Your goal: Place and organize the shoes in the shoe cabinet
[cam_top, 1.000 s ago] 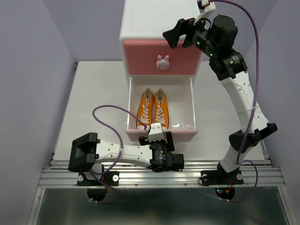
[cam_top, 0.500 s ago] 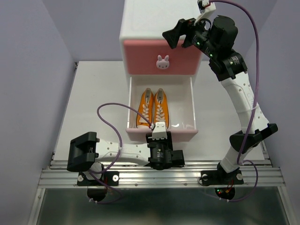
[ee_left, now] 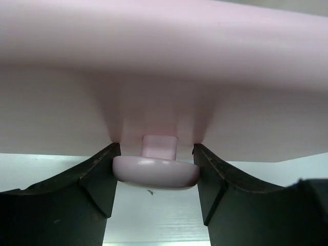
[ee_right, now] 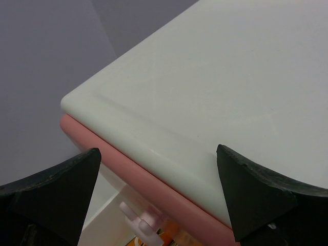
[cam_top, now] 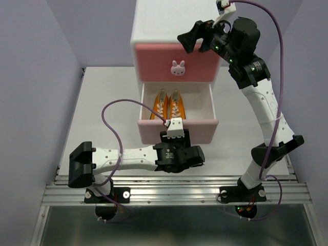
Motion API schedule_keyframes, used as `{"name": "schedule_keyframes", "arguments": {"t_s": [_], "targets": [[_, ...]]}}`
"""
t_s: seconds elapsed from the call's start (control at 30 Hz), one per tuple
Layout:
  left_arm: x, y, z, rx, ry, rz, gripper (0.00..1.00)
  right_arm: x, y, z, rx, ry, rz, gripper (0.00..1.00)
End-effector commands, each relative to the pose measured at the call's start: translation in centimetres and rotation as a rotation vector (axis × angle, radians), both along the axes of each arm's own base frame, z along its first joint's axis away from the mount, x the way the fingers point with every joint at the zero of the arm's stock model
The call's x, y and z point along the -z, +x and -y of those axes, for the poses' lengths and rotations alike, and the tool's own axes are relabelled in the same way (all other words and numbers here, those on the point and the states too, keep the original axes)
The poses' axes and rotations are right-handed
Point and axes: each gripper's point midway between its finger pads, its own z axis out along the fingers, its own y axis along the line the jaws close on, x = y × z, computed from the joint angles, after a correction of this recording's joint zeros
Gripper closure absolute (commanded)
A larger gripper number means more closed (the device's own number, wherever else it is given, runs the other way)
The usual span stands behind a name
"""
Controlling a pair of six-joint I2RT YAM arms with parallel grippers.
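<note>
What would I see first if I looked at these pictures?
The orange shoes, side by side in the open pale pink drawer. Then the left gripper pinching that drawer's knob, and the bunny knob on the darker drawer above. The right gripper hangs open over the cabinet.

White table (cam_top: 102, 113), matte and flat, shoe cabinet (cam_top: 174, 25) standing on it at the far middle, its lower drawer (cam_top: 177, 131) part-open toward the near edge, metal rail (cam_top: 174, 190) along that edge - both arm bases bolted there.
</note>
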Motion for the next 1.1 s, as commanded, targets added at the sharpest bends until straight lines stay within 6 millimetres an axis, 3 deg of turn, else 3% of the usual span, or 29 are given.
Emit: {"name": "schedule_keyframes", "arguments": {"t_s": [0.0,0.07,0.17,0.3,0.37,0.5,0.53,0.57,0.67,0.83,0.97,1.07], "targets": [[-6.8,4.4,-1.1,-0.111,-0.141,0.186,0.78,8.1,0.7,-0.4,0.013,-0.075,-0.268,0.0],[-5.9,5.5,-1.4,-0.111,-0.124,0.191,0.78,8.2,0.7,-0.4,0.01,-0.076,-0.27,0.0],[-6.2,9.2,-1.9,-0.148,-0.153,0.224,0.78,8.3,0.8,-0.6,0.006,-0.07,-0.276,0.0],[-4.5,12.2,-2.0,-0.193,-0.1,0.246,0.78,8.6,0.8,-0.8,-0.001,-0.068,-0.286,0.0],[-4.2,15.2,-2.4,-0.244,-0.115,0.267,0.78,8.8,0.9,-0.9,-0.005,-0.067,-0.288,0.0],[-4.0,18.4,-2.0,-0.27,-0.125,0.312,0.77,9.3,1.0,-1.0,-0.008,-0.071,-0.297,0.0],[-4.5,20.0,-2.6,-0.3,-0.132,0.321,0.77,9.3,0.9,-1.0,-0.01,-0.071,-0.297,0.0],[-3.5,20.9,-2.6,-0.312,-0.111,0.311,0.77,9.4,0.9,-1.0,-0.01,-0.071,-0.298,0.0],[-3.5,23.2,-3.4,-0.353,-0.101,0.318,0.71,9.6,0.8,-1.0,-0.011,-0.073,-0.302,0.0],[-3.4,24.9,-3.7,-0.349,-0.103,0.327,0.44,9.5,0.7,-0.6,0.005,-0.082,-0.294,0.0],[-3.8,25.2,-3.9,-0.344,-0.07,0.33,0.35,9.5,0.6,-0.5,0.005,-0.082,-0.294,0.0],[-4.2,24.3,-4.5,-0.326,-0.073,0.326,0.29,9.2,0.5,-0.4,0.013,-0.075,-0.291,0.0]]}}
